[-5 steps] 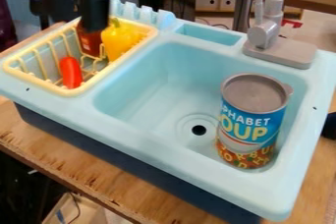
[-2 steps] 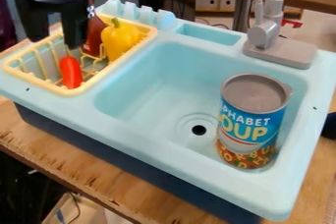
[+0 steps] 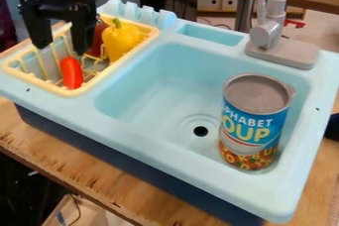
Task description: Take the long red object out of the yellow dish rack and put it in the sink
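The black gripper (image 3: 61,47) hangs over the yellow dish rack (image 3: 89,85) at the upper left, open, with its two fingers apart and nothing held between them. Just below and to the right of it, an orange-red pepper or carrot-like piece (image 3: 71,73) leans in the rack. Behind the right finger stands a dark red bottle (image 3: 98,36), partly hidden by the gripper. A yellow bell pepper (image 3: 120,40) sits beside the bottle at the rack's right side. In the sink's right part a soup can (image 3: 255,123) stands upright.
The light blue sink (image 3: 159,86) has its drain left of the can. A grey faucet (image 3: 266,34) rises from the back right rim. Blue prongs (image 3: 139,14) stick up behind the rack. The wooden table (image 3: 79,163) runs along the front.
The gripper has come down and to the left over the rack, turning so that both fingers show spread apart. Rack contents and can have kept their places.
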### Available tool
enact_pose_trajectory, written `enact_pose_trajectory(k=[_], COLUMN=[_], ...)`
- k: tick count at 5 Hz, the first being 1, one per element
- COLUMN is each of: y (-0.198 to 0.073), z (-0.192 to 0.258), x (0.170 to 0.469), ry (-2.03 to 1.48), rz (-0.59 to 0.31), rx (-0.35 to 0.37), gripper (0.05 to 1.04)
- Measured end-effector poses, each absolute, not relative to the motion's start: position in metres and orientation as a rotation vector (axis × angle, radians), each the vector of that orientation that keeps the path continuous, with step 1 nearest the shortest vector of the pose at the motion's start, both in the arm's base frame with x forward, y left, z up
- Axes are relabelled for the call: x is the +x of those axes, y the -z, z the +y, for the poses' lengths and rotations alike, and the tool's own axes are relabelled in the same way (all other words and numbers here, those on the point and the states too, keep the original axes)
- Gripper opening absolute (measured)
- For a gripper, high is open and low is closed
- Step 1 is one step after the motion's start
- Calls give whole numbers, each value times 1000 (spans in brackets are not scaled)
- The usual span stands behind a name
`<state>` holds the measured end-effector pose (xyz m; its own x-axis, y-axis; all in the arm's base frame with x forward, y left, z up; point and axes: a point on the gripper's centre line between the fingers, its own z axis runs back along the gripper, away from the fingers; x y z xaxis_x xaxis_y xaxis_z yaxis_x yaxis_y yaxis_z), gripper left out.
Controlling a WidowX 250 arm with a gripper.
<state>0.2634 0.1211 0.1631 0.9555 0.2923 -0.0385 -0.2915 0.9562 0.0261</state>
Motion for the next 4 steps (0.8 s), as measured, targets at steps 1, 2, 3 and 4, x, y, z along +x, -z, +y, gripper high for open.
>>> enact_pose_trajectory(k=[1, 2, 3, 4], y=[-152, -139, -127, -116], z=[126, 130, 131, 119], x=[265, 271, 274, 281], ry=[-324, -353, -380, -377], rz=[76, 84, 105, 128], rx=[37, 47, 68, 97], gripper=[1003, 1003, 1003, 1003])
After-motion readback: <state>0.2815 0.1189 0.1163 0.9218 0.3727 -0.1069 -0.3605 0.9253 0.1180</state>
